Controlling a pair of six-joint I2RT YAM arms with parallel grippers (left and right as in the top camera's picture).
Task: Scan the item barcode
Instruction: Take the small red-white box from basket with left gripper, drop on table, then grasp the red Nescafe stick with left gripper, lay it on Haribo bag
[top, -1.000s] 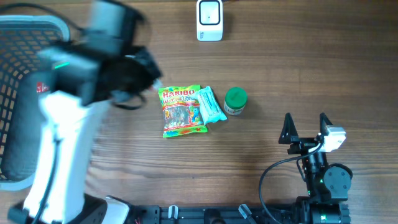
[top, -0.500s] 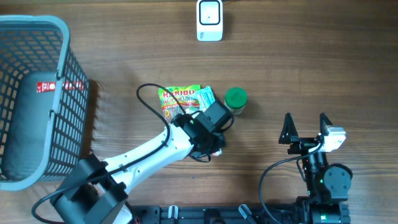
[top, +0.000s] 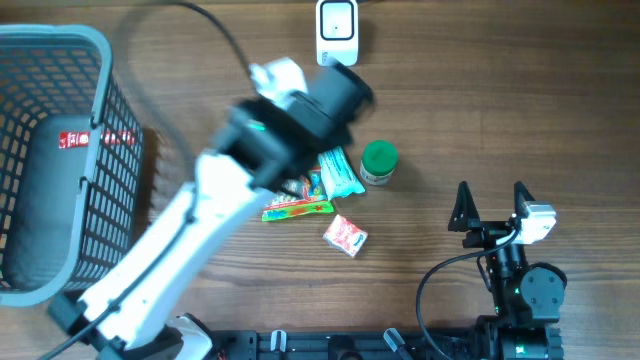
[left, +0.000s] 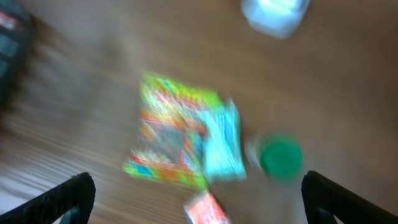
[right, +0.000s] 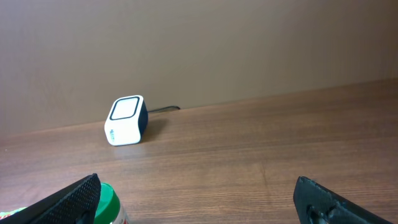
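Note:
A small red packet (top: 345, 236) lies flat on the wood table, just below a Haribo bag (top: 296, 207), a teal packet (top: 342, 172) and a green-lidded jar (top: 379, 160). The white barcode scanner (top: 337, 32) stands at the back edge. My left arm (top: 290, 125) hangs blurred above the bag. In the left wrist view my left gripper (left: 196, 183) is open and holds nothing, with the red packet (left: 205, 210) on the table beneath it. My right gripper (top: 493, 205) rests open at the front right, facing the scanner (right: 126, 120) and the jar (right: 107, 205).
A grey wire basket (top: 105, 60) stands at the left edge, with a red packet (top: 75, 139) inside it. Bare wood lies between the jar and my right arm's base (top: 520, 300).
My left arm came down beside the Haribo bag, opened, and left the small red packet on the table. It has since swung up and back toward the scanner. The right arm is still.

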